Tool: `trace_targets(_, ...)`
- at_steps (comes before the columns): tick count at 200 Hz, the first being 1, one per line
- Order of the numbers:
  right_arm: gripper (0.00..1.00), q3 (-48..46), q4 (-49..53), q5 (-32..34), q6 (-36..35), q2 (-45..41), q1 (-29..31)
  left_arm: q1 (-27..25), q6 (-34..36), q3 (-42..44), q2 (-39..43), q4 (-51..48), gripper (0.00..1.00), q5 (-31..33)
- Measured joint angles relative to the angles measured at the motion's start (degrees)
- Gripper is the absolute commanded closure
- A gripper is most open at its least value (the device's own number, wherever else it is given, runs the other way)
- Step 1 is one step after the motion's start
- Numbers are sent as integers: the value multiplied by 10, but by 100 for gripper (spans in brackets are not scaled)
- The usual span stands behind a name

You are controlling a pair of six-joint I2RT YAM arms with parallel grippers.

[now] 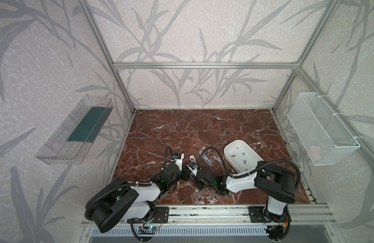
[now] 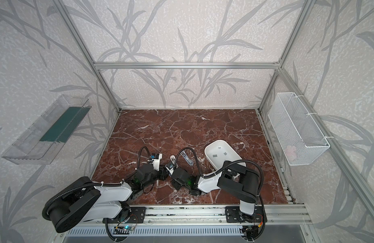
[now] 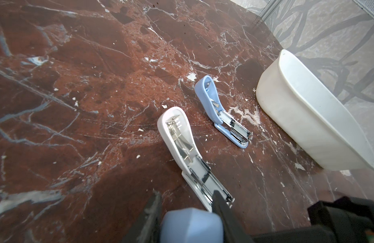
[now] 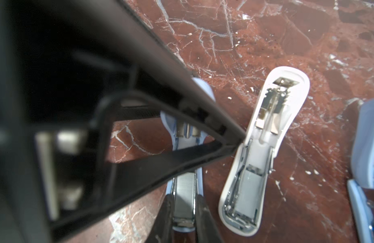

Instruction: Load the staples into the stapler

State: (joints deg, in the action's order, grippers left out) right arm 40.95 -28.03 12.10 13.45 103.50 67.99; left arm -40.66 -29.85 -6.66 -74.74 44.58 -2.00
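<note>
Black left claw point(image 3: 187, 199): part open around the raised lid of the near blue stapler point(image 3: 190, 226), one finger to each side.
Right claw point(image 4: 185, 198): clamped on the front end of the same stapler's base, low on the table point(image 1: 182, 130).
Magazine of the near blue stapler: filled with a grey ribbed strip of staples point(image 4: 184, 181); judged loaded, though lying open, with the lid not yet pressed down.
White stapler point(image 3: 177, 130): just beside, flat on the table, hinged wide open; seems to carry a pale grey strip in the channel, but too glary to call for sure.
Far blue stapler point(image 3: 205, 94): further out, near the tray, also open; shiny channel, load impossible to tell.
White tray point(image 3: 287, 101): beyond, on the right arm's side; about five loose staples point(image 1: 233, 156) lying inside in a top view.
Done: probably one stapler fed, perhaps two.
Left to do: shutting the near lid, then checking or feeding the other two and closing them.
</note>
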Motion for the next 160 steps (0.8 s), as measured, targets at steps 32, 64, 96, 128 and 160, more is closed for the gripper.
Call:
trace_targets(32, 81, -5, -9, 1, 0, 0, 0, -17, 34, 2, -41, 37, 56, 20)
trace_targets(64, 78, -11, -18, 4, 0, 0, 0, -25, 55, 5, -61, 64, 47, 16)
trace_targets(96, 74, -25, -26, 10, 2, -7, 0, -28, 73, 7, -52, 69, 33, 5)
trace_targets(128, 71, -35, -27, 14, 2, -16, 0, -29, 89, 4, -5, 30, 22, -9)
trace_targets(160, 70, -45, -27, 16, 4, -32, -1, -31, 94, 4, 47, -8, 18, -24)
